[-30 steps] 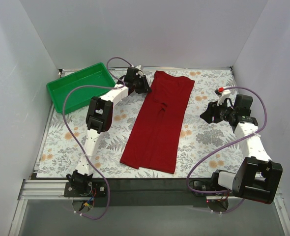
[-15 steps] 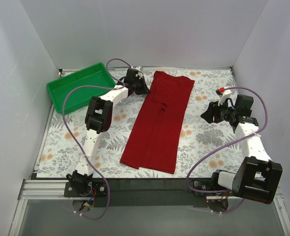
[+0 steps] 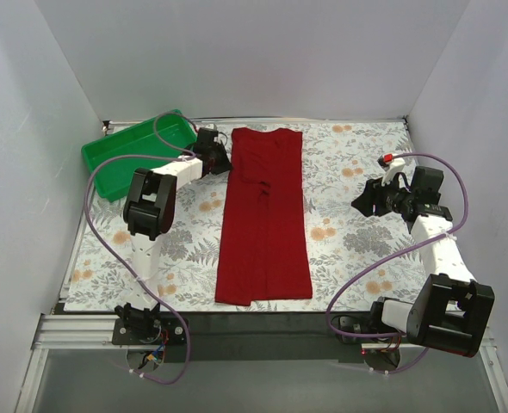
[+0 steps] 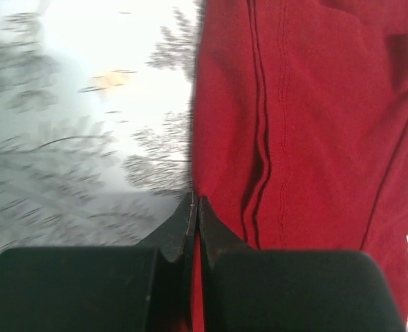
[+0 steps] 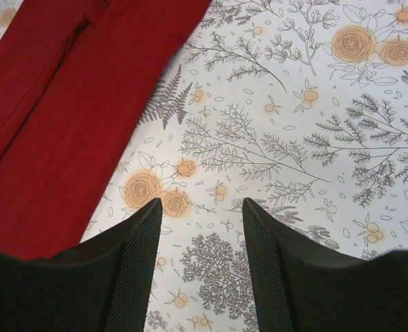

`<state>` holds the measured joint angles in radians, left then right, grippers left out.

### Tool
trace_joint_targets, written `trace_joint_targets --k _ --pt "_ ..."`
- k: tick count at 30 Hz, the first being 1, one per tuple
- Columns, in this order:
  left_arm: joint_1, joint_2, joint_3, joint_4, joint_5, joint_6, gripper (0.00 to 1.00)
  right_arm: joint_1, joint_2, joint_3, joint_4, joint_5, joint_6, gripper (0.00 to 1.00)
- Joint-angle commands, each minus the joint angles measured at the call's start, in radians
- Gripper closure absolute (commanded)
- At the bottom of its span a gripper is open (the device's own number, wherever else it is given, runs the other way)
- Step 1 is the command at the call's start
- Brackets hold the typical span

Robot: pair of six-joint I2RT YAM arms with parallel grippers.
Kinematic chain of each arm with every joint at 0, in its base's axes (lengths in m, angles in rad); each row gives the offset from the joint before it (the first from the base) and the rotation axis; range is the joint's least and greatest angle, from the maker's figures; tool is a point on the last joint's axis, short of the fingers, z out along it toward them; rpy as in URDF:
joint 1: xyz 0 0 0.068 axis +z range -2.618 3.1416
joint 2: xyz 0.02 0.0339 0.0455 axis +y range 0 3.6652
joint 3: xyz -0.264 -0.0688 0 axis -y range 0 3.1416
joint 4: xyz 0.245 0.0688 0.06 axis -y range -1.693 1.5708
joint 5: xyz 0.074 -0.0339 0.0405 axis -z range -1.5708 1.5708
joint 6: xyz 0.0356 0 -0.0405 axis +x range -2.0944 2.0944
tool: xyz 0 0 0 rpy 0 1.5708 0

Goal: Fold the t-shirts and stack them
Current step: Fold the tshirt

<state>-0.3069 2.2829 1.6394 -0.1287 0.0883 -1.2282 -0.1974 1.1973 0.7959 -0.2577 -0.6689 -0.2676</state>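
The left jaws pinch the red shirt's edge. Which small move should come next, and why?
Probably open the left gripper and let go of the pinched side edge. Its jaws are shut on the t-shirt, which already lies as a long narrow strip, straightened by the pull to the left.

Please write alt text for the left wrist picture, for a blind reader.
The left gripper is shut on the edge of a dark red t-shirt, which fills the right of the view. A blurred floral tablecloth lies to the left.
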Motion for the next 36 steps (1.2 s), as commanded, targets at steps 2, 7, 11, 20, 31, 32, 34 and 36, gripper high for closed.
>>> trace_joint_targets --k 2,7,11,20,31,32,34,36 --pt "0.018 -0.098 -0.062 -0.012 -0.150 -0.014 1.00 -0.008 -0.015 -0.011 0.029 -0.012 -0.005 0.51" --pt "0.019 -0.100 -0.030 -0.008 -0.095 0.002 0.93 -0.008 -0.008 -0.011 0.015 -0.040 -0.045 0.49" --pt "0.017 -0.109 0.031 0.008 0.051 0.044 0.54 -0.007 -0.007 -0.001 -0.040 -0.121 -0.143 0.44" --pt "0.009 -0.450 -0.114 0.123 0.292 0.260 0.41 0.033 -0.024 0.057 -0.320 -0.340 -0.686 0.37" --pt "-0.130 -1.440 -1.049 0.154 0.729 1.175 0.14 0.518 -0.168 -0.073 -0.539 -0.244 -1.184 0.24" --pt "-0.168 -1.492 -1.094 0.093 0.670 1.194 0.14 0.541 -0.173 -0.083 -0.513 -0.227 -1.161 0.25" --pt "-0.277 -1.600 -1.128 -0.066 0.611 1.222 0.15 0.613 -0.177 -0.121 -0.486 -0.163 -1.101 0.26" --pt "-0.325 -1.652 -1.158 -0.205 0.577 1.224 0.17 0.683 -0.180 -0.153 -0.450 -0.115 -1.072 0.26"
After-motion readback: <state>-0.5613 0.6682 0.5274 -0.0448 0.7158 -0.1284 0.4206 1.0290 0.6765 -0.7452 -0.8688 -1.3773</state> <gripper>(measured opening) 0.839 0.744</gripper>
